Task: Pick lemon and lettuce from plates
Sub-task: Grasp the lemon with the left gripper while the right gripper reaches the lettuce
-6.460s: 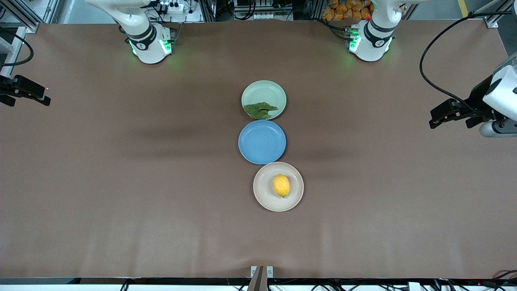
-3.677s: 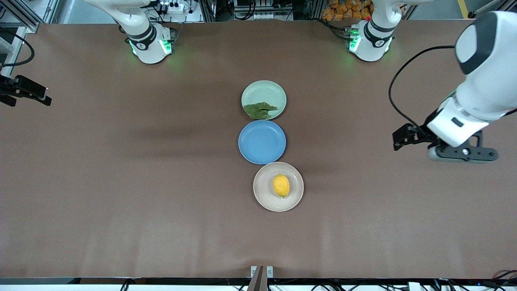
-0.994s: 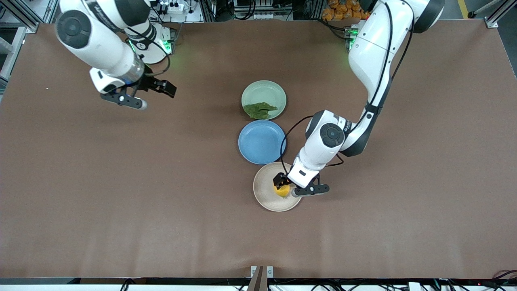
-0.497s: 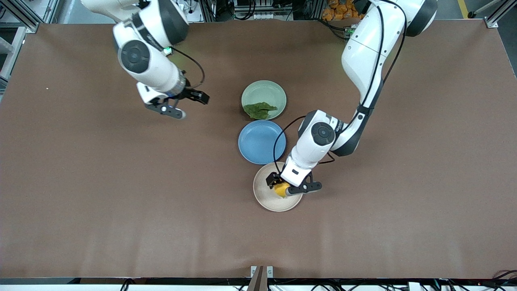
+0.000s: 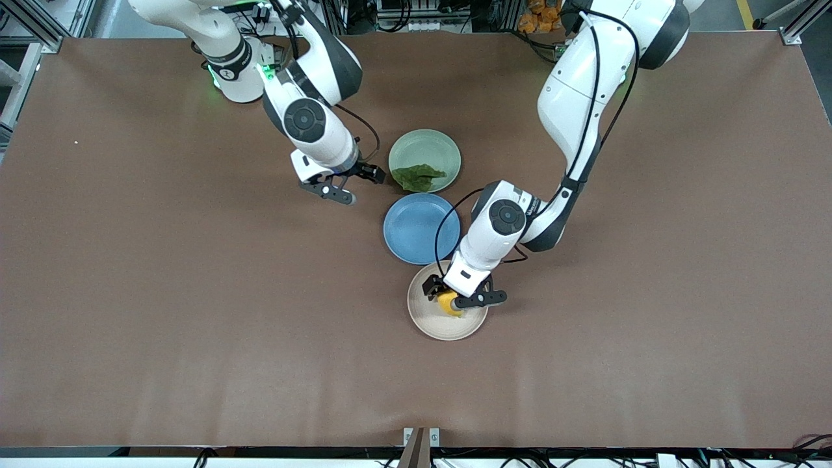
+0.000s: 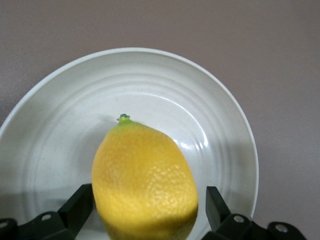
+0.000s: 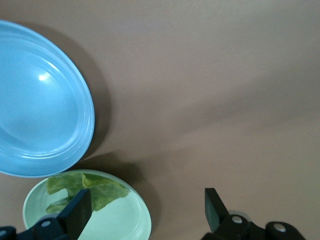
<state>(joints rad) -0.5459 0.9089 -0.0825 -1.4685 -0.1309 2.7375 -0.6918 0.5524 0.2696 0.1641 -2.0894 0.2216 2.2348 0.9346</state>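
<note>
1. Two grippers were over the plates; the left gripper [image 5: 442, 296] was down over the beige plate [image 5: 426, 318], fingers [image 6: 77, 205] spread on either side of the lemon [image 6: 145, 182], not yet clamped on it; the lemon lay on that plate.
2. The right gripper [image 5: 370, 175] hovered with fingers [image 7: 77, 210] apart, over the table [image 5: 162, 292] just beside the mint plate's [image 5: 426, 146] rim; the lettuce [image 5: 418, 176] lay on that plate's nearer edge.
3. A blue plate [image 5: 416, 227] sat between the two plates.
</note>
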